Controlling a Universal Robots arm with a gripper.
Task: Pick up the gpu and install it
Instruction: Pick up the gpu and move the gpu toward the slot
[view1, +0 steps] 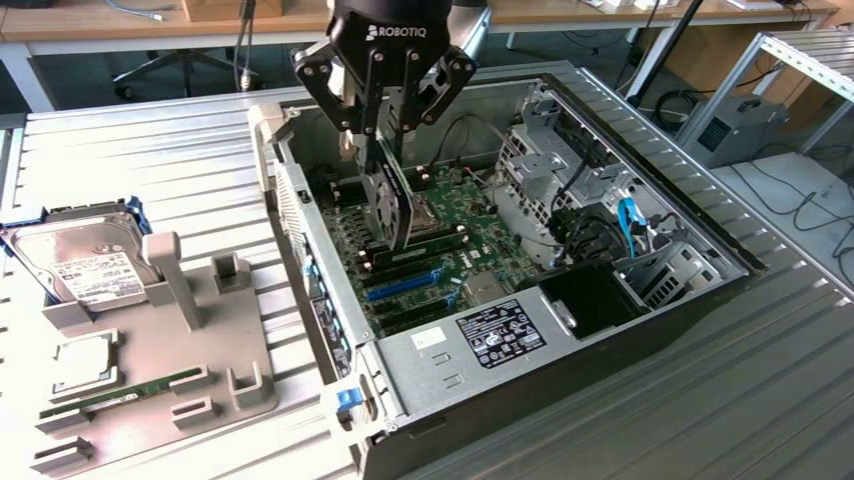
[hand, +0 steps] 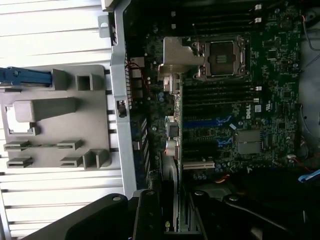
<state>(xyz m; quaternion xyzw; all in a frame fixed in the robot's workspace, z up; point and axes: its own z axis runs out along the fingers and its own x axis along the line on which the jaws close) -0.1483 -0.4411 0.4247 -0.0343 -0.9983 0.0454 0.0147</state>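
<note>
The gpu (view1: 388, 205) stands on edge inside the open computer case (view1: 667, 190), a slim black card hanging almost upright with its top edge pinched between the fingers of the claw (view1: 386, 122), which is closed on it. In the exterior view its lower edge shows against the green motherboard (view1: 467, 235), just on the far side of the blue slots; how high it is above the board, or whether it touches it, I cannot tell. In the wrist view the gpu (hand: 170, 200) shows edge-on between the dark fingers (hand: 147, 215), with the motherboard (hand: 260, 90) and its processor socket (hand: 222, 57) beyond. At the near end of the case sits the power supply (view1: 494, 335) with a black label. The case rests on a ribbed metal desk (view1: 694, 400). On the exterior view's left, well apart from the case, a grey holder (view1: 200, 340) lies on the desk; a hard drive (view1: 87, 265) sits at its far end, a square silver chip (view1: 83, 360) nearer, and a green memory stick (view1: 120, 393) nearest.
</note>
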